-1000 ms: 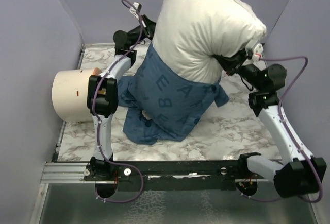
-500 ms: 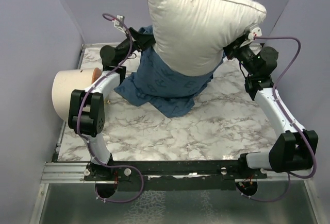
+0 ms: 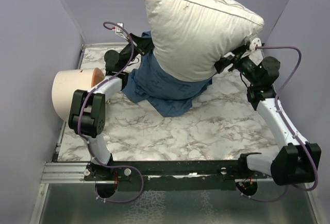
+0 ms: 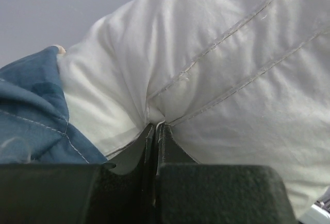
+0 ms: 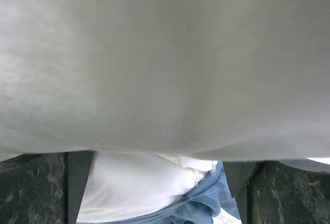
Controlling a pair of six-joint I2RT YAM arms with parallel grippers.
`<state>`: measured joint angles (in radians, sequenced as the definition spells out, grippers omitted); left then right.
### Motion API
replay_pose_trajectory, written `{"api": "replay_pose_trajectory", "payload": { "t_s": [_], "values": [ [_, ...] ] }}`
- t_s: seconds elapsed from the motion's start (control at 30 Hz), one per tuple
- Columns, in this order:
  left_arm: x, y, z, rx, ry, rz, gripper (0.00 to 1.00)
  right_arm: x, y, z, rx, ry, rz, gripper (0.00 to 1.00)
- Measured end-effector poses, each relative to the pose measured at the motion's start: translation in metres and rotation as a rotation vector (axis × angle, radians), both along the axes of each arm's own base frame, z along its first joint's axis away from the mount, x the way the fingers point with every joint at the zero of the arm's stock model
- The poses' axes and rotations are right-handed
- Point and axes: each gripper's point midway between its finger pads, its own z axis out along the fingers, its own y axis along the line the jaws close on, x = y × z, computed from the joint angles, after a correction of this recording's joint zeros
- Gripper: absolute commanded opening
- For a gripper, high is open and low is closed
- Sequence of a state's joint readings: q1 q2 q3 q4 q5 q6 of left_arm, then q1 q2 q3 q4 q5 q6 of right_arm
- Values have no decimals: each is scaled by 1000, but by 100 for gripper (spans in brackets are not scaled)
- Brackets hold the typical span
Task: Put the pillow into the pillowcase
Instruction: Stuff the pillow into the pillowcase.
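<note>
The plump white pillow stands tilted high over the back of the table, its lower end sunk in the blue pillowcase, which lies bunched under it. My left gripper is at the pillow's left side. In the left wrist view its jaws are shut, pinching a stitched fold of the pillow, with the pillowcase at the left. My right gripper is under the pillow's right corner. It stands open, fingers wide apart, and the pillow bulges over them.
A cream cylinder lies at the table's left edge beside the left arm. The marble tabletop is closed in by purple walls on the left, back and right. A dark rail runs along the near edge.
The pillowcase has swung back, away from the near edge of the table. The left arm moved a little toward the near edge. The right gripper has opened and let go of the pillow's corner.
</note>
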<state>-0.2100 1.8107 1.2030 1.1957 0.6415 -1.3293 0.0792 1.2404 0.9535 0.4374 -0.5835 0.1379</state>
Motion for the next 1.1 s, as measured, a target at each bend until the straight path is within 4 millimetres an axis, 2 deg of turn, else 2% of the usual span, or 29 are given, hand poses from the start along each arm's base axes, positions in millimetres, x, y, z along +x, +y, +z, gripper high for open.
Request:
{"api": "replay_pose_trajectory", "payload": {
  "t_s": [0.2, 0.47, 0.6, 0.7, 0.77, 0.8, 0.87, 0.9, 0.93, 0.97, 1.03, 1.1],
  "values": [
    [7, 4, 0, -15, 22, 35, 0, -38, 5, 6, 2, -10, 49, 100],
    [20, 21, -1, -37, 73, 83, 0, -69, 15, 6, 0, -12, 132, 100],
    [22, 24, -2, -34, 79, 89, 0, -74, 28, 9, 32, -10, 230, 100],
    [21, 20, -3, -17, 74, 90, 0, -65, 36, 10, 71, 8, 284, 99],
    [20, 16, -4, 3, 74, 93, 0, -55, 39, 11, 110, 22, 299, 88],
    [20, 15, -4, 12, 72, 95, 0, -49, 40, 12, 133, 33, 306, 77],
    [18, 10, -4, 37, 63, 98, 0, -42, 41, 14, 160, 42, 312, 41],
    [17, 8, -4, 51, 60, 100, 0, -39, 41, 16, 174, 47, 315, 28],
    [16, 6, -3, 63, 52, 103, 0, -34, 41, 19, 184, 47, 317, 21],
    [16, 6, -3, 73, 48, 107, 5, -31, 41, 21, 194, 52, 319, 14],
    [17, 8, -1, 93, 39, 122, 19, -28, 41, 23, 206, 55, 321, 6],
    [16, 14, 2, 112, 39, 139, 31, -28, 41, 22, 200, 53, 322, 1]
  ]
}}
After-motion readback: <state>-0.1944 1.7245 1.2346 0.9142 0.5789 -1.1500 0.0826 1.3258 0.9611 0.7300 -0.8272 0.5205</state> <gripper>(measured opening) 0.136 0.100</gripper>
